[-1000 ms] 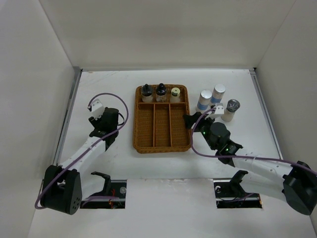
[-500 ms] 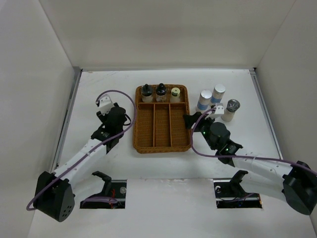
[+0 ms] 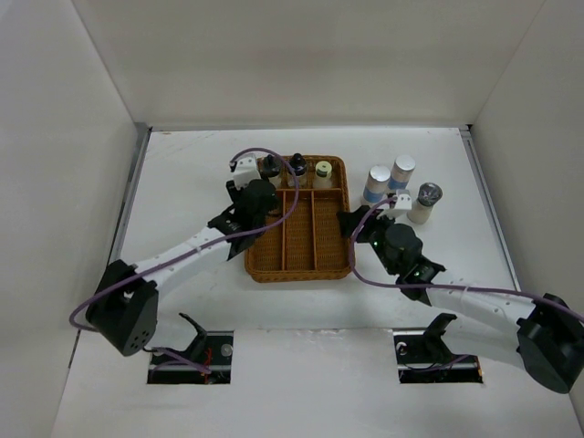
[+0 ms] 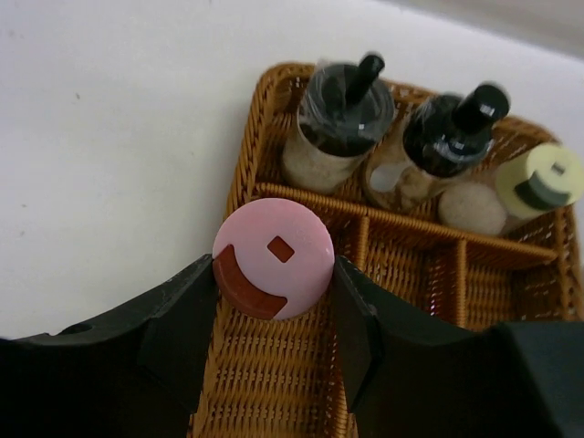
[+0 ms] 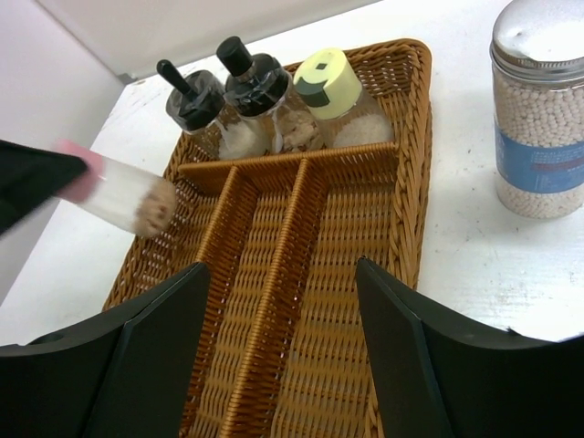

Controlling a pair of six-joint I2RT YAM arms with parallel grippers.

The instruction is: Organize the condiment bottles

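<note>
My left gripper (image 3: 259,195) is shut on the pink-capped bottle (image 4: 274,260) and holds it over the left long compartment of the wicker tray (image 3: 297,270). From the right wrist view this bottle (image 5: 119,196) hangs tilted above the tray's left side. Two black-capped bottles (image 3: 271,169) (image 3: 297,167) and a yellowish-capped one (image 3: 323,172) stand in the tray's back compartment. Two taller white bottles with blue labels (image 3: 376,185) (image 3: 401,173) and a dark-capped bottle (image 3: 425,203) stand on the table right of the tray. My right gripper (image 3: 350,224) is open and empty at the tray's right edge.
The tray has three long compartments running front to back, with woven dividers (image 5: 274,237) between them. White walls enclose the table on three sides. Bare table lies left of the tray (image 3: 182,173).
My left arm has swung right from the open table to the tray, and its gripper now hangs over the tray's back left part. The right arm has not moved.
</note>
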